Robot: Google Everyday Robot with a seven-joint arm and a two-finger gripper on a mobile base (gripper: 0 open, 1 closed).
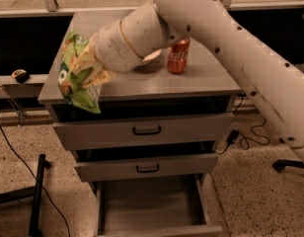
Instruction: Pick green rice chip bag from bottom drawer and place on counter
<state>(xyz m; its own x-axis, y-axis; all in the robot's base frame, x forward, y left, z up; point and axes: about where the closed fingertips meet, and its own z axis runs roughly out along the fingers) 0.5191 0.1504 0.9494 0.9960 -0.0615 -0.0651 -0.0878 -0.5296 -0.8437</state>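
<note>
The green rice chip bag [75, 75] hangs in my gripper [95, 68], held at the left front edge of the counter [142, 80], its lower part dangling past the edge. The gripper is shut on the bag; its fingers are mostly hidden by the bag and my white wrist. The bottom drawer [149, 206] is pulled open below and shows a bare grey tray. My white arm [226, 38] reaches in from the right across the counter.
A red soda can [178, 56] stands on the counter right of my wrist. A white bowl [152, 57] is mostly hidden behind my arm. Two upper drawers with black handles [146, 131] are nearly shut. Cables and a black stand [36, 201] lie on the floor at left.
</note>
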